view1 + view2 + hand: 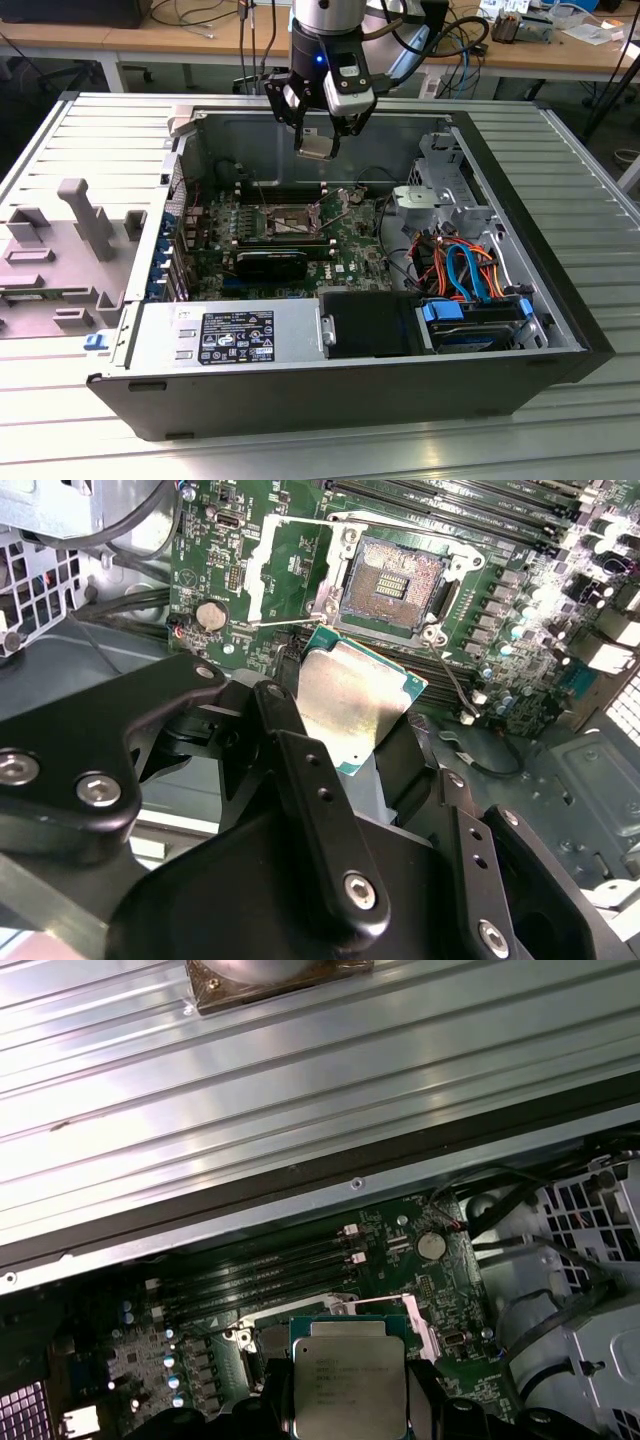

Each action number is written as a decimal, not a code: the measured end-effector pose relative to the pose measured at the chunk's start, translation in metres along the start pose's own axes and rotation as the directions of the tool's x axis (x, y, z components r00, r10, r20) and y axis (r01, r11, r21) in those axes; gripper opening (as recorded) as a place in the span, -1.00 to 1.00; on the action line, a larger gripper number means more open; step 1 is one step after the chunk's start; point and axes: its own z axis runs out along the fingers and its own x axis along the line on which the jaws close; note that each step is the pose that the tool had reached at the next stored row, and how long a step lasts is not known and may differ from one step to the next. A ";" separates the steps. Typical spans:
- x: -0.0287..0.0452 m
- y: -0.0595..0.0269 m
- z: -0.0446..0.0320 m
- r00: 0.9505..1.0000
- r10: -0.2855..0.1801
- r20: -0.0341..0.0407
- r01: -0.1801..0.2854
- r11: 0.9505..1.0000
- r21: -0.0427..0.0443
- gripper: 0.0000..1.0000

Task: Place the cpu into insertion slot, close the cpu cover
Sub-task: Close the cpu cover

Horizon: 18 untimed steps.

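Open computer case (350, 385) lies on a ribbed metal table (560, 430), with desks (180, 40) behind. My gripper (318, 142) is clamped on the cpu (350, 705), above the insertion slot (395, 585) and clear of it. The cpu cover (268, 565) is flipped open beside the slot.

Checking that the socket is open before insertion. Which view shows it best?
The second wrist view: the socket lies uncovered, its dark centre in full sight. The exterior view shows it from afar; in the first wrist view the held chip hides most of it.
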 end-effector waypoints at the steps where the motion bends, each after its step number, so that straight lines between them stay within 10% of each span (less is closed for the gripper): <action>1: 0.0000 0.0000 0.0000 1.000 0.002 0.000 -0.002 1.000 0.000 0.09; 18: 0.0000 0.0000 0.0000 1.000 0.018 0.002 -0.018 1.000 0.000 0.09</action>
